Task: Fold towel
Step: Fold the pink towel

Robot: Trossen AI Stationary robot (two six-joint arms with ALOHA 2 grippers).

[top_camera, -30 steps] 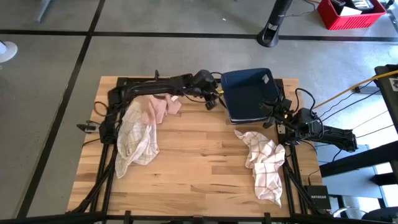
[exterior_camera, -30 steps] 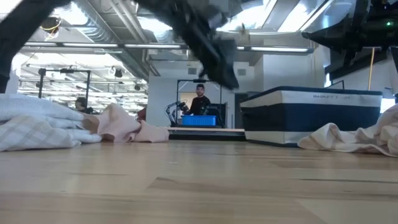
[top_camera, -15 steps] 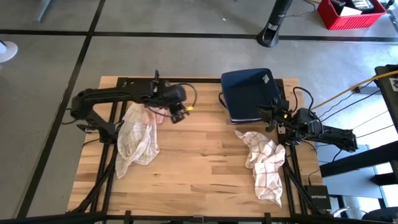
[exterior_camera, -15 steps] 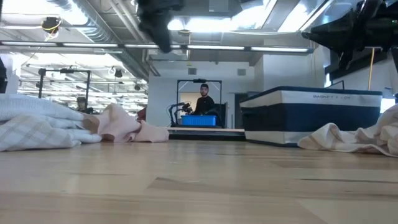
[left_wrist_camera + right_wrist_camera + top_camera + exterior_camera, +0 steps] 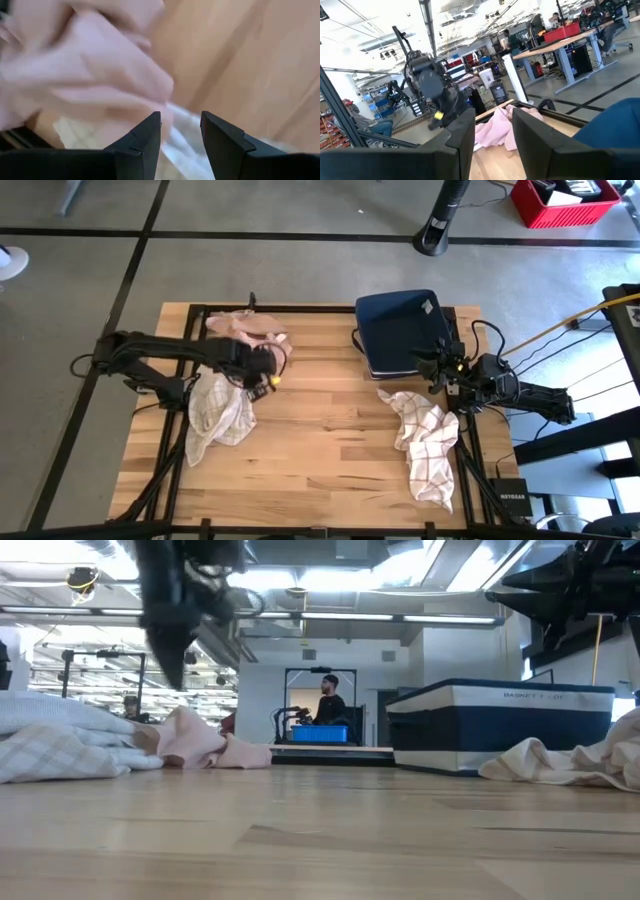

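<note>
A pink towel (image 5: 250, 330) lies crumpled near the table's far-left part, also in the low view (image 5: 200, 745) and the left wrist view (image 5: 90, 65). A white checked towel (image 5: 220, 408) lies bunched against its near side. A second checked towel (image 5: 425, 438) lies crumpled at the right. My left gripper (image 5: 262, 372) hangs open in the air over the near-right edge of the left pile (image 5: 172, 635), touching nothing; its fingers (image 5: 145, 137) point down at the cloth. My right gripper (image 5: 445, 366) waits open at the right edge, raised.
A dark blue basket (image 5: 400, 330) stands at the far right of the table, with a white side in the low view (image 5: 500, 725). Bare wood (image 5: 320, 440) lies between the two towel piles. A person stands far off in the room (image 5: 328, 700).
My left arm has swung from beside the basket toward the table's left and a little toward the near edge, ending over the left pile. The pink towel, partly hidden under the arm before, is still partly hidden. The towels have not moved.
</note>
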